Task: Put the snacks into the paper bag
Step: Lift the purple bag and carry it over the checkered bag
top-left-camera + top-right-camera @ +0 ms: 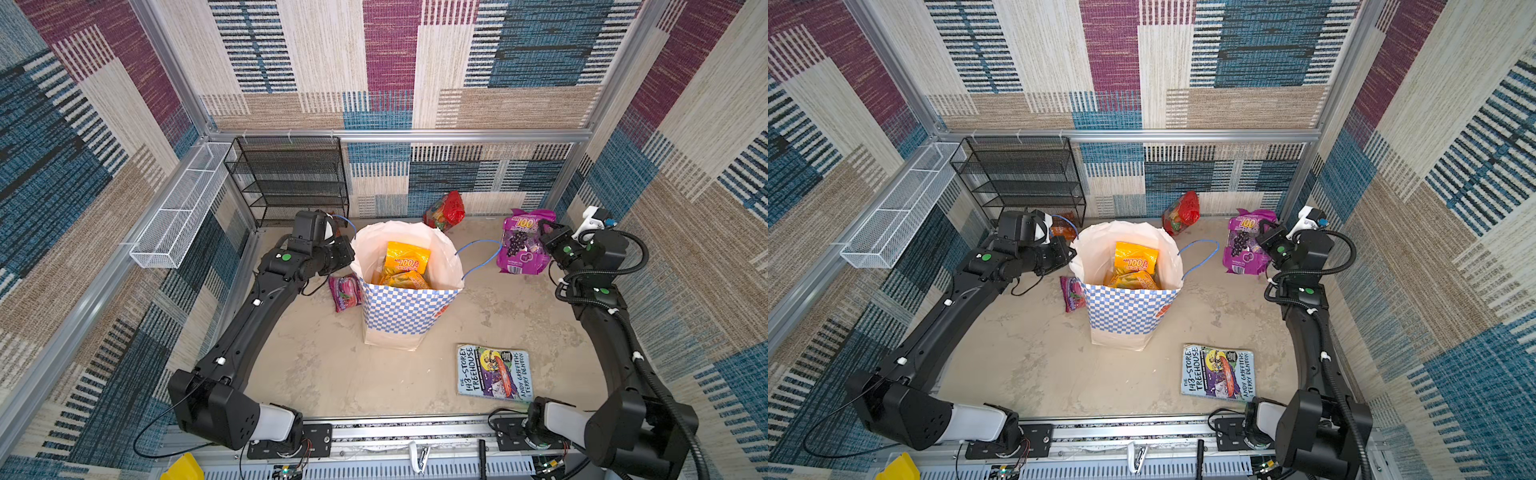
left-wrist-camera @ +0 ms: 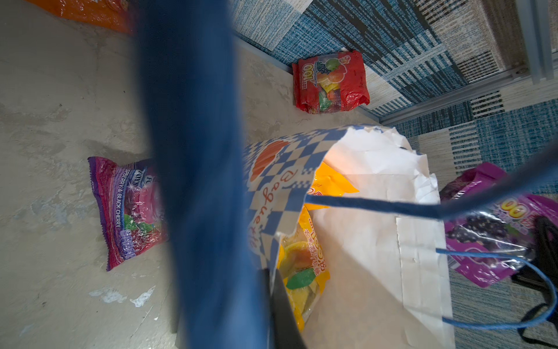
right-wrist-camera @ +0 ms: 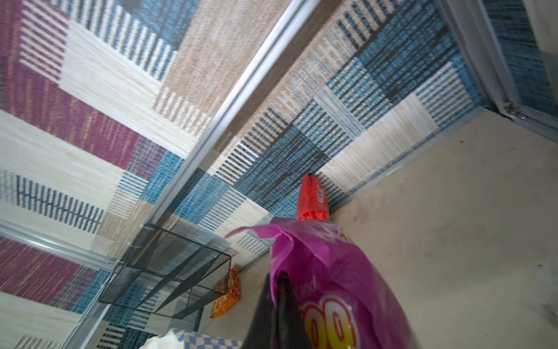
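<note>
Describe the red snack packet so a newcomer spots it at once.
Start at the checkered paper bag mid-table and look past it to the back wall. The red packet sits at the wall's foot, right of the bag in both top views. It is the only red one, fruit pictured; the purple packet nearby is held by the right hand.
</note>
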